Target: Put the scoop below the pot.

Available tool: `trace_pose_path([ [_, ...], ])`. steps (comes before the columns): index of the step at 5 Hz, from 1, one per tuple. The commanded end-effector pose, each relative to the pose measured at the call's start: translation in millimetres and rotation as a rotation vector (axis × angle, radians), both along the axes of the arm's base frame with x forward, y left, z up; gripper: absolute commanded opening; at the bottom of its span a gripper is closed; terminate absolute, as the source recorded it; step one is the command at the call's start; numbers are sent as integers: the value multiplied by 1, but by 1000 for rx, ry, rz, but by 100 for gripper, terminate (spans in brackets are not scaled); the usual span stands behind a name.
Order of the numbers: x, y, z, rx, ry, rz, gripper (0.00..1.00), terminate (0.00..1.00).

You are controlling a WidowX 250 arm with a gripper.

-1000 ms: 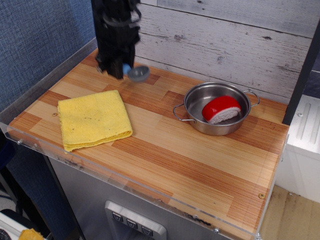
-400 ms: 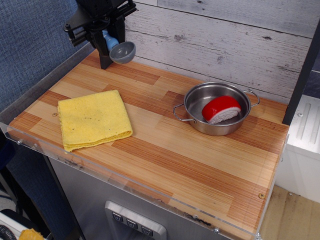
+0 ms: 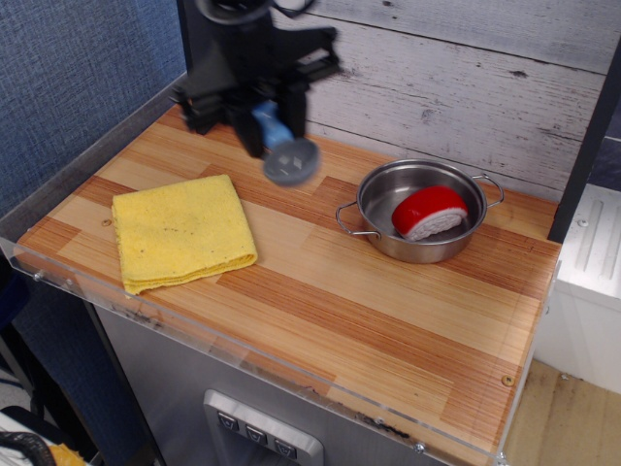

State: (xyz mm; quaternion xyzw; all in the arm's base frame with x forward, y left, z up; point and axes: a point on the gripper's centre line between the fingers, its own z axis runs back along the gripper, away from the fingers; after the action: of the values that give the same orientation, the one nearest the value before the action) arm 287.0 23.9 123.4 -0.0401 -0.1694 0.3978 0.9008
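My gripper (image 3: 264, 116) is shut on the scoop (image 3: 283, 148), held by its light-blue handle with the round grey bowl hanging low, in the air over the back middle of the wooden table. The shiny steel pot (image 3: 419, 211) with two wire loop handles stands to the right at the back. A red-and-white rounded object (image 3: 430, 213) lies inside it. The scoop is to the left of the pot, apart from it.
A folded yellow cloth (image 3: 179, 232) lies at the front left of the wooden table (image 3: 388, 311). A grey plank wall runs along the back and a blue wall along the left. A clear lip edges the table's front.
The gripper with the scoop rose and swung left, then moved right and toward the front, now nearer the pot. The pot and cloth have not moved.
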Motion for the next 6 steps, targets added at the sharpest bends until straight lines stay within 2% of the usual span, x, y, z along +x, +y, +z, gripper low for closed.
trace_pose_path([
  [1,-19,-29,-15,43,-5,-238,0,0],
  [3,-20,-69,-49,68,33,-398,0,0],
  [6,-11,-95,-103,118,86,-477,0,0],
])
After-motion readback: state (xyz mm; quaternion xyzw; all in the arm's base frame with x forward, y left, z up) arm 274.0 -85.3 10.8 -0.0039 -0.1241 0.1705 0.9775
